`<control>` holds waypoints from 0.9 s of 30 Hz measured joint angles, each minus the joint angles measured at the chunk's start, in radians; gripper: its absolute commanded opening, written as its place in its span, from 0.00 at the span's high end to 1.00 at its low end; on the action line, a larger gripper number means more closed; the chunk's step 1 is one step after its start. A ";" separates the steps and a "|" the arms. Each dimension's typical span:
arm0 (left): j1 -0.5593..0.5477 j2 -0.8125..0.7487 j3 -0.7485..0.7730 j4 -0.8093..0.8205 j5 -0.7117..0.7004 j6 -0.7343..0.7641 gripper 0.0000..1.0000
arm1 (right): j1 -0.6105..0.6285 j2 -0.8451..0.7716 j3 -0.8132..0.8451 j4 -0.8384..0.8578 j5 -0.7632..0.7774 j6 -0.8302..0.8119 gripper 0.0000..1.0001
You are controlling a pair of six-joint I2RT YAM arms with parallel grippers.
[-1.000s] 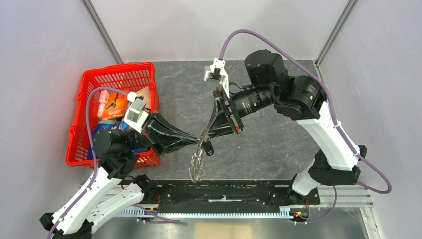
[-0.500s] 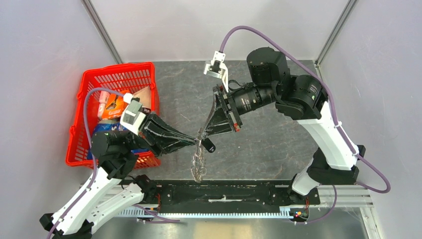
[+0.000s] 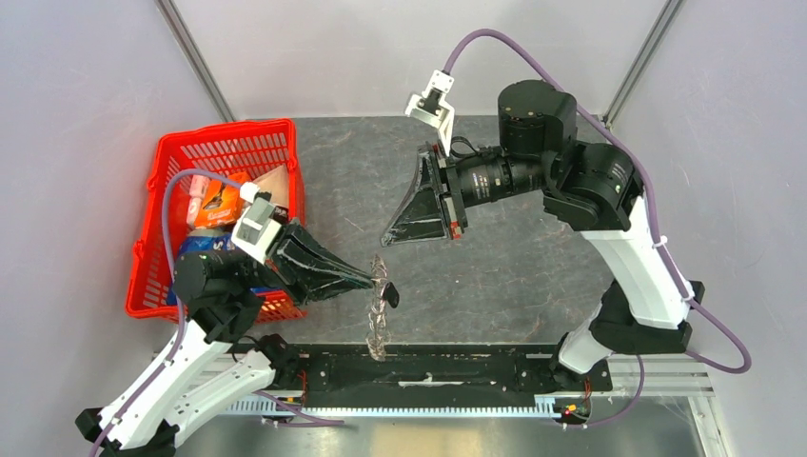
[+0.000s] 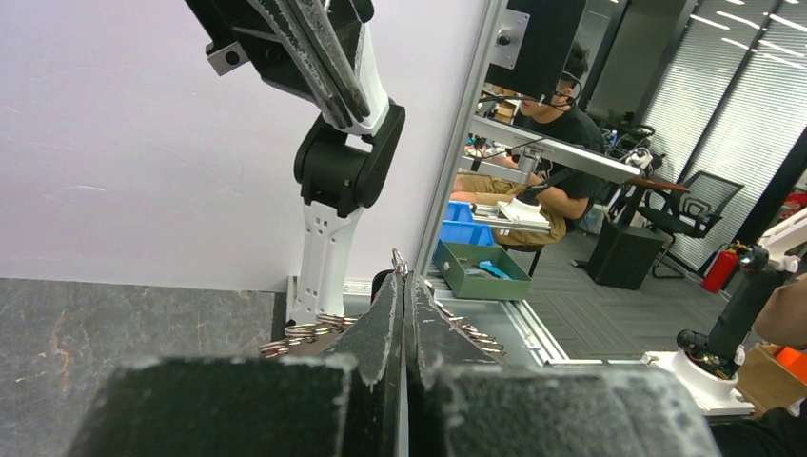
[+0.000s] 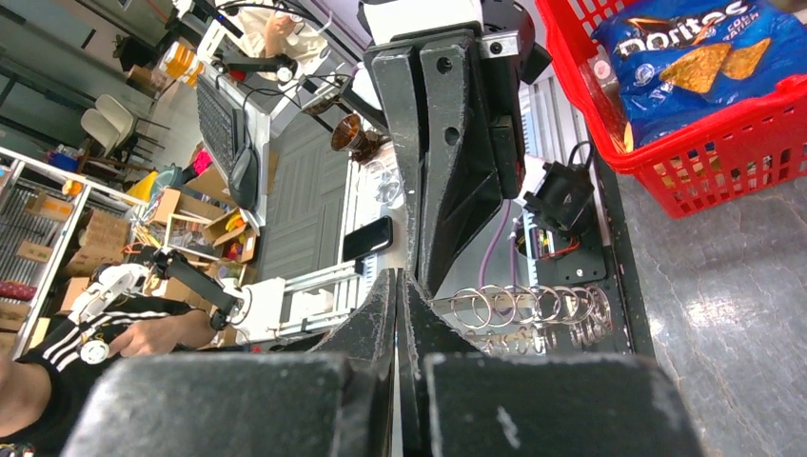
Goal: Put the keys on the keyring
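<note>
Right claw point(image 3: 385, 239) has swung up and away, shut and empty; left claw point(image 3: 373, 279), stretched forward, pinches the keyring point(image 3: 378, 328).

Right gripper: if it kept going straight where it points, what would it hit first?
Probably the left gripper, close to its shut tip where the keyring hangs. Depth is hard to judge from above.

Shiny metal keyring point(image 3: 378, 326), glossy red plastic basket point(image 3: 150, 233), matt mottled grey table point(image 3: 533, 276)
</note>
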 measured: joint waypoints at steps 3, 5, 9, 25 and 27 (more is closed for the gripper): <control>0.000 0.000 0.000 -0.002 0.000 0.000 0.98 | 0.000 -0.029 -0.034 0.005 0.002 -0.006 0.85; 0.000 0.000 0.000 -0.003 0.000 0.000 0.98 | 0.000 -0.064 -0.084 0.003 0.000 -0.025 0.77; 0.000 0.000 0.000 -0.004 -0.001 0.000 0.98 | 0.000 -0.112 -0.158 0.003 -0.018 -0.067 0.70; 0.000 0.007 0.008 -0.034 -0.010 0.002 0.98 | 0.000 -0.127 -0.324 0.004 -0.089 -0.171 0.63; 0.000 0.008 0.008 -0.040 -0.011 0.003 0.98 | 0.000 -0.158 -0.378 0.009 -0.084 -0.181 0.58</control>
